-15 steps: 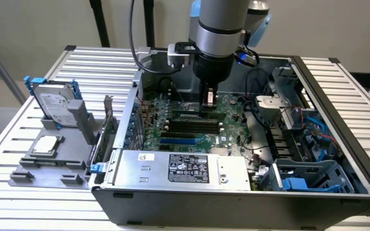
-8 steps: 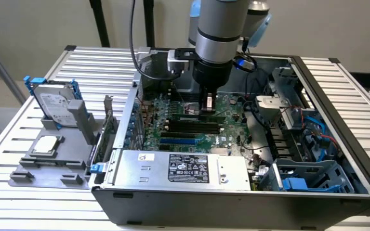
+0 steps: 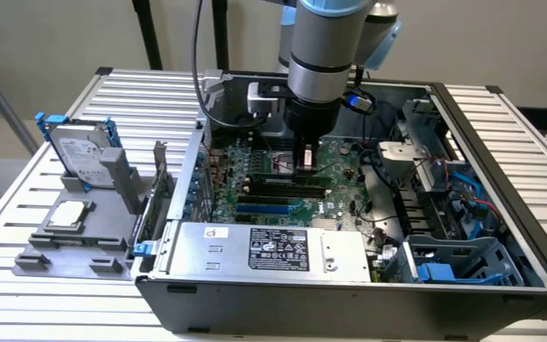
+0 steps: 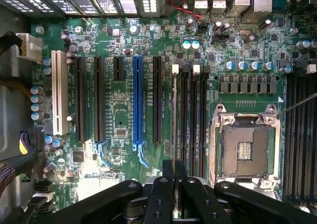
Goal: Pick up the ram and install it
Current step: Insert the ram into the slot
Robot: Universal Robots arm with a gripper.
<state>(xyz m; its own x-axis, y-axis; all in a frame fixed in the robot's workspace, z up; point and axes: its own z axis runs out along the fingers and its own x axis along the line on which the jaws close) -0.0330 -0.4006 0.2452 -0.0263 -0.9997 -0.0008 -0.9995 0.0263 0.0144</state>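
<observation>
My gripper [image 3: 304, 162] reaches down into the open computer case [image 3: 501, 178], just above the motherboard [image 3: 254, 153]. In the wrist view the two dark fingers [image 4: 161, 194] are shut on the ram [image 4: 174, 115]. It appears edge-on there as a thin pale line running away from the fingertips. The stick lies along the outermost of the black memory slots [image 4: 184, 120] beside the CPU socket [image 4: 245, 149]. In the exterior view the ram [image 3: 283, 176] is a narrow green strip under the gripper, level with the slots. I cannot tell whether it is seated in a slot.
A grey stand [image 3: 74, 239] on the exterior view's left holds an upright hard drive [image 3: 79, 153] and a CPU [image 3: 69, 214]. The power supply [image 3: 273, 249] fills the case's near side. A blue drive cage [image 3: 454, 263] and cables crowd the right. A blue card slot [image 4: 137, 100] flanks the memory slots.
</observation>
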